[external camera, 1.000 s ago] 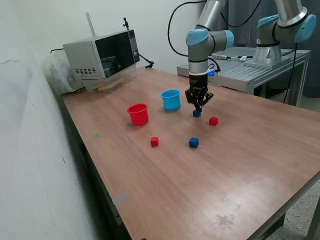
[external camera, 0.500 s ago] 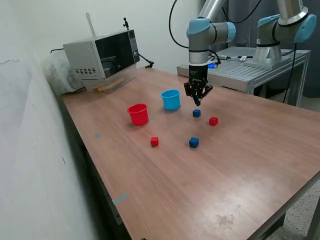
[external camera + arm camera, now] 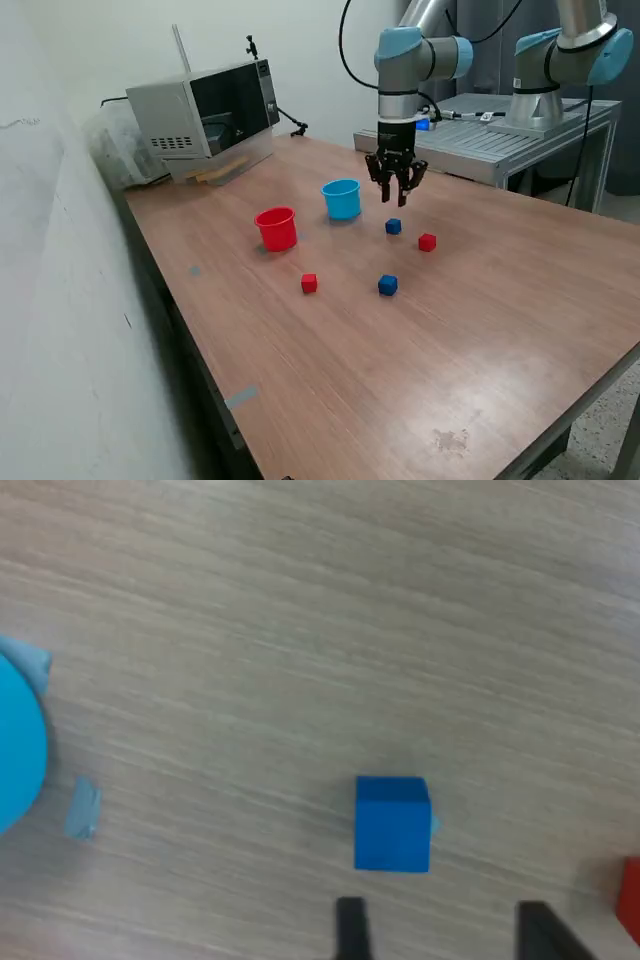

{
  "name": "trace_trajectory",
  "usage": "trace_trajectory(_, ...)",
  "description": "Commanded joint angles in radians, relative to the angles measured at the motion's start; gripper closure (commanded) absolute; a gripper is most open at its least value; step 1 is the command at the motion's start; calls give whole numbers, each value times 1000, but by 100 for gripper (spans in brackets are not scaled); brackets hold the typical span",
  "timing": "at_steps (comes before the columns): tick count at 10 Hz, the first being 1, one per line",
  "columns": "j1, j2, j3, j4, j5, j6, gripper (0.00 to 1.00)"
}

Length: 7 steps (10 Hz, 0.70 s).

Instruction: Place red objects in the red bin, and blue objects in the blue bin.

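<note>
Blue cup, red cube edge-cropped.

Around the dark blue cube the counter lies bare on every side, the light blue cup and a red cube standing near but apart from it.

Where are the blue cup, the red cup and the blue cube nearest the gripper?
blue cup [image 3: 342,201]: exterior view, outer side wall.
red cup [image 3: 278,231]: exterior view, outer side wall.
blue cube [image 3: 392,823]: wrist view, top face.
</note>
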<state>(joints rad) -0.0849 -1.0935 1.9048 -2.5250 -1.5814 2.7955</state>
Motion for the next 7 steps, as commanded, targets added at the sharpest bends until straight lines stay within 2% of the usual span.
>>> trace_trajectory(1, -1, 4, -7, 0, 3, 1, 0)
trace_trajectory(7, -1, 73, -10, -8, 17, -2, 0)
